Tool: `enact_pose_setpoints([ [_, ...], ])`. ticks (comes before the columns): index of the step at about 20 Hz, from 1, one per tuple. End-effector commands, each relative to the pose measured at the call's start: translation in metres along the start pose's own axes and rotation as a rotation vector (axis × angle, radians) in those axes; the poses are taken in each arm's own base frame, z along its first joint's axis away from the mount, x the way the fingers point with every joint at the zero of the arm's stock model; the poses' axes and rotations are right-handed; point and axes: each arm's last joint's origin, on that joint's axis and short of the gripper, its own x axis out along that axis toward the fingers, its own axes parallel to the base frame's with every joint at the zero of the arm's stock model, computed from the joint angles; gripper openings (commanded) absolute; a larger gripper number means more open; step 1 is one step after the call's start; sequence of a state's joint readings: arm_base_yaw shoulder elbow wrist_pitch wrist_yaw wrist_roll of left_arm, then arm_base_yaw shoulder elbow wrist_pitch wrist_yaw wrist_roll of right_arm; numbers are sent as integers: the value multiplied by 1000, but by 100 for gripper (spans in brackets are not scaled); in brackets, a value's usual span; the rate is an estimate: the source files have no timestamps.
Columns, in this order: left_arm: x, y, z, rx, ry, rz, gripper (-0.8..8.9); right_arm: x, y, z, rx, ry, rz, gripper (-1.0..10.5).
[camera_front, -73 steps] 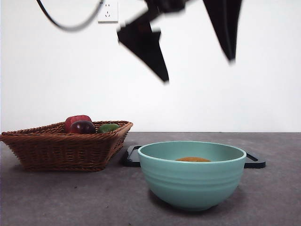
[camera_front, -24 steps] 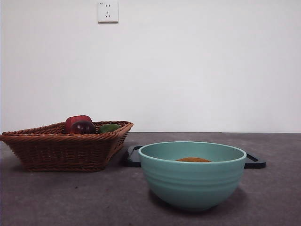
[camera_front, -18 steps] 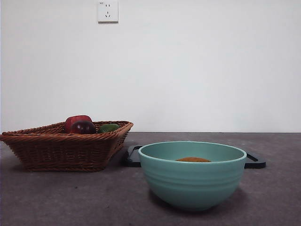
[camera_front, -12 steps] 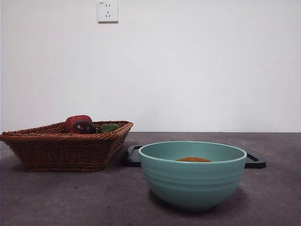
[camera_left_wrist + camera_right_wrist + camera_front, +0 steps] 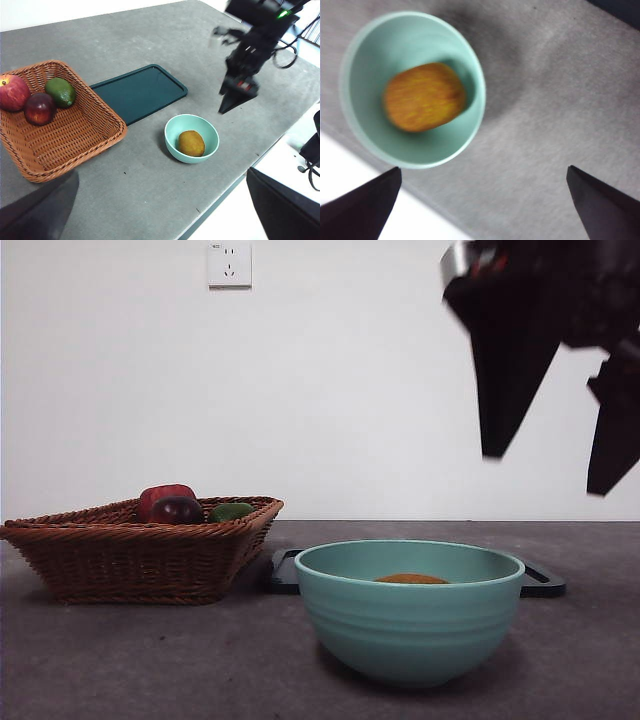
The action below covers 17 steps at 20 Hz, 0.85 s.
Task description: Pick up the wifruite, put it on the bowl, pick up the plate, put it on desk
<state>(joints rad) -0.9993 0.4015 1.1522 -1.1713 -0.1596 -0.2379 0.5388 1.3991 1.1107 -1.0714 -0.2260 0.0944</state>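
Note:
The brownish-orange wifruite (image 5: 411,579) lies inside the teal bowl (image 5: 410,625) on the desk (image 5: 150,660). It shows in the left wrist view (image 5: 190,143) and the right wrist view (image 5: 424,96), with the bowl (image 5: 172,142) (image 5: 365,50) around it. A flat dark teal plate (image 5: 140,91) lies behind the bowl, its ends showing in the front view (image 5: 540,582). My right gripper (image 5: 545,473) (image 5: 483,168) hangs open and empty high above the bowl's right side; it also shows in the left wrist view (image 5: 232,102). My left gripper (image 5: 161,172) is open, empty and high above the table.
A brown wicker basket (image 5: 130,550) (image 5: 75,135) stands left of the bowl, holding a red fruit (image 5: 12,91), a dark purple fruit (image 5: 39,107) and a green fruit (image 5: 61,91). The table's front edge (image 5: 220,200) runs close to the bowl.
Half a second ago no arm showed in the front view. My right gripper has now come in at the top right, open. The bowl, wifruite, plate and basket have not moved.

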Motion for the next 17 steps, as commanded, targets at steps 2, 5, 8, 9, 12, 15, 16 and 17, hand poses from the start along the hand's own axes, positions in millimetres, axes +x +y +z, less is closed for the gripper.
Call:
enact_pose_setpoints([
  [2,-2,0,3,-7,-20,-9,655,20,4,12,13,49,-21,584],
  [5,-2,0,3,-7,-20,-9,655,37,5,21,22,69,-22,584],
  [8,-2,0,3,-7,-20,-9,655,54,3,28,38,96,-46,583],
  [9,-2,0,3,-7,-20,-9,655,58,1,29,40,108,-61,583],
  [12,-2,0,3,-7,-20,-9,655,70,-2,31,49,144,-90,520],
  [15,-2,0,3,-7,-20,-9,655,76,-3,33,66,154,-89,466],
  [16,-2,0,3,-7,-20,-9,655,77,-3,33,67,155,-87,404],
  [17,-2,0,3,-7,-19,-9,655,78,-3,34,67,155,-83,328],
])
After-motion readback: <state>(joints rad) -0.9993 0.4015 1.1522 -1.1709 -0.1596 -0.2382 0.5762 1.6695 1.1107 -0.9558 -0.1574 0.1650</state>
